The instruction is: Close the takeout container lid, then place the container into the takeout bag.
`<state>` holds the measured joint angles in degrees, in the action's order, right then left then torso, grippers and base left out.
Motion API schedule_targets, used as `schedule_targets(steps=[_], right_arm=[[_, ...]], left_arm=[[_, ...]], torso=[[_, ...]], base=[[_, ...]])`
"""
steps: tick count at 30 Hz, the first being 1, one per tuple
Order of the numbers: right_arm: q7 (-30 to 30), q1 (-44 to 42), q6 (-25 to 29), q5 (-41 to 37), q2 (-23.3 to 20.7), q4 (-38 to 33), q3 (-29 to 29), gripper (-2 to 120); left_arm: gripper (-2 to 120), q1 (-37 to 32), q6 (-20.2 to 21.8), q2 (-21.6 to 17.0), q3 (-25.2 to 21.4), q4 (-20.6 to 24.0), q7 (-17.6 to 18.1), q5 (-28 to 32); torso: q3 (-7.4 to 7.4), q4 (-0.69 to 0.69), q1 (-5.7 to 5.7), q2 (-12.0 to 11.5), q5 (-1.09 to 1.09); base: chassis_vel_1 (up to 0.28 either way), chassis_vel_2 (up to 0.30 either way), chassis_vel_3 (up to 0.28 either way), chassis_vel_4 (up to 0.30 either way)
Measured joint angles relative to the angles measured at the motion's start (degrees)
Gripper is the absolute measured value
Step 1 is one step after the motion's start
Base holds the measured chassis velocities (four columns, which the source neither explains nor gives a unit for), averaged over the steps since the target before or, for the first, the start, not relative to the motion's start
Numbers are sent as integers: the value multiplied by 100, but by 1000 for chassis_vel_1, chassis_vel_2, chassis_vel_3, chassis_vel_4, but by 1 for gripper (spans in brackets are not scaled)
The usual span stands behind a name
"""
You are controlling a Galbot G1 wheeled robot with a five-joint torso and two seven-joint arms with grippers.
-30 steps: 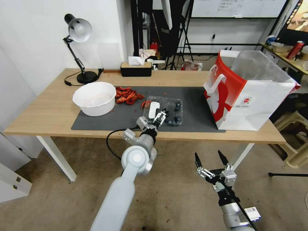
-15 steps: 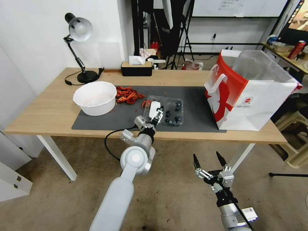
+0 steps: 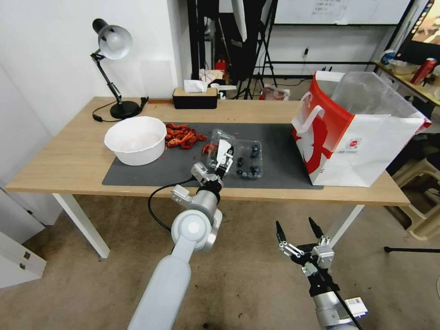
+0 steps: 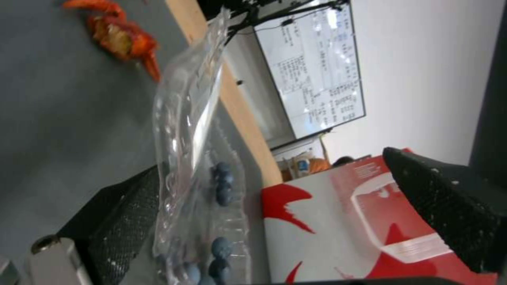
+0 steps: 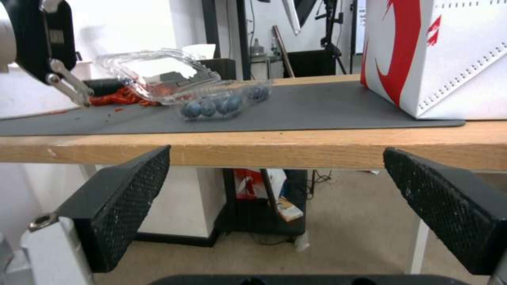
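Lid-closing is the step in hand, by my read. The left claw point(image 3: 225, 161) is up over the grey mat point(image 3: 275, 172) on the counter point(image 3: 59, 160), working at the box point(image 3: 250, 159) of blueberries. The lid point(image 3: 221, 145) stands tilted up off the mat, hinged along the berry half, its white label facing the robot. From the left wrist, the clear lid point(image 4: 185, 118) runs beside one black pad with the other pad well apart, so this claw is wide and propping the lid, not pinching it.

The right claw point(image 3: 300, 233) hangs low in front of the counter edge, below the tabletop, fingers spread wide and holding nothing.

The bag point(image 3: 357, 133) stands upright at the right end of the counter, mouth open, well apart from the box.

The next move, I'd say, calls for swinging that lid over onto the berries and pressing it shut before any lift toward the bag.
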<state>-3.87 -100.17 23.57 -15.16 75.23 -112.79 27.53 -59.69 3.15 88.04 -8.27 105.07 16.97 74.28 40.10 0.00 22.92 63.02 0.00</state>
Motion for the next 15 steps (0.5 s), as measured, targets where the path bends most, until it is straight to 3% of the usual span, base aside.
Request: schedule_targets(steps=[11, 12, 15], right_arm=[[-1, -5, 0, 76, 27, -25, -15, 100], [2, -18, -1, 99, 31, -27, -16, 100], [7, -44, 11, 149, 22, -48, -17, 100]], left_arm=[[100, -21, 26, -119, -53, 181, -326, 154], [100, -20, 140, -221, -60, 194, -517, 260], [100, 12, 269, -273, -53, 187, -582, 333]], torso=[[0, 0, 0, 0, 0], [0, 0, 0, 0, 0], [0, 1, 0, 0, 0]], base=[[0, 0, 0, 0], [0, 0, 0, 0], [0, 0, 0, 0]])
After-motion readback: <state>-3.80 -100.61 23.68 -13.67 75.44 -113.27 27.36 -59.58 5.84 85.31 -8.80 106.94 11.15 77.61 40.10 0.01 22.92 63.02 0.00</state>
